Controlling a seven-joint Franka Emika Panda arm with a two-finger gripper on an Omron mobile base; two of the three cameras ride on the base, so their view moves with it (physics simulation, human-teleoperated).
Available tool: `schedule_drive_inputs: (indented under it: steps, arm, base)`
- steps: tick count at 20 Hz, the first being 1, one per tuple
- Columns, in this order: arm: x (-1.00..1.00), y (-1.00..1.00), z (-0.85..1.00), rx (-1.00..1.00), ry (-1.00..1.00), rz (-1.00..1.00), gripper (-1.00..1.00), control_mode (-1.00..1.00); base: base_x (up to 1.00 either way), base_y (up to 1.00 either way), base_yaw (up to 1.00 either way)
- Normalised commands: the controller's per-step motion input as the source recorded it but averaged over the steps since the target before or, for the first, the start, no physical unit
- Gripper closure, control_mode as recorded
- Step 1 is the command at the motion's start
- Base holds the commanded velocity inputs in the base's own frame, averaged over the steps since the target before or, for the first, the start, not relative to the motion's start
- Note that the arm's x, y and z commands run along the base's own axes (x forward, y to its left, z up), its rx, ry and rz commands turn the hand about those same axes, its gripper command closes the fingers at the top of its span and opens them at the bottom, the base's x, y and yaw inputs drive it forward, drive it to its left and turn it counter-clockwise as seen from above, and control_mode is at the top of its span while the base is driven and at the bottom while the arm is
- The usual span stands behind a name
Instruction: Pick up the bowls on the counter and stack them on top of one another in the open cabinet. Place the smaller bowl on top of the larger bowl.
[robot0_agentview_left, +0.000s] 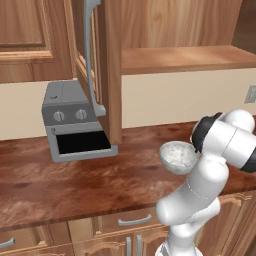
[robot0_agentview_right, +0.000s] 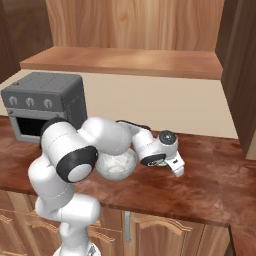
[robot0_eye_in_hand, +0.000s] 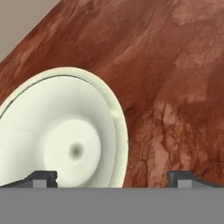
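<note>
The smaller bowl (robot0_eye_in_hand: 61, 131), plain pale cream, sits upright on the counter (robot0_eye_in_hand: 175, 65) at the left of the hand view. My gripper (robot0_eye_in_hand: 113, 178) is open just above it. The bowl's right rim lies between the two fingertips (robot0_eye_in_hand: 41, 177), and nothing is held. In the right base view the gripper (robot0_agentview_right: 175, 169) points down at the counter (robot0_agentview_right: 210, 170), right of the larger bowl (robot0_agentview_right: 117, 165). That grey speckled bowl (robot0_agentview_left: 177, 156) stands upright beside my arm. The open cabinet has a bare wooden shelf (robot0_agentview_left: 185, 59) above, and its door (robot0_agentview_left: 95, 60) swings out at the left.
A grey toaster oven (robot0_agentview_left: 75, 120) stands on the counter at the left, under the open door's grey bar handle (robot0_agentview_left: 89, 45). A beige wall (robot0_agentview_right: 165, 107) backs the counter. A wooden cabinet side (robot0_agentview_right: 240, 75) rises at the right.
</note>
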Motion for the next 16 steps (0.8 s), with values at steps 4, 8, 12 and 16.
schedule_drive_inputs:
  steps: [4,8,12,16]
  arm:
    - [0.09,0.00,-0.10,0.01,0.00,0.00,-1.00,-1.00]
    - [0.21,0.00,-0.21,0.00,0.00,0.00,-1.00,-1.00]
    - [0.31,0.06,-0.18,0.00,0.00,-0.03,-1.00,-1.00]
    - [0.24,0.02,-0.28,0.00,0.00,-0.02,-1.00,-1.00]
  base:
    - [0.00,0.00,0.00]
    - [0.00,0.00,0.00]
    - [0.00,0.00,0.00]
    - [0.00,0.00,0.00]
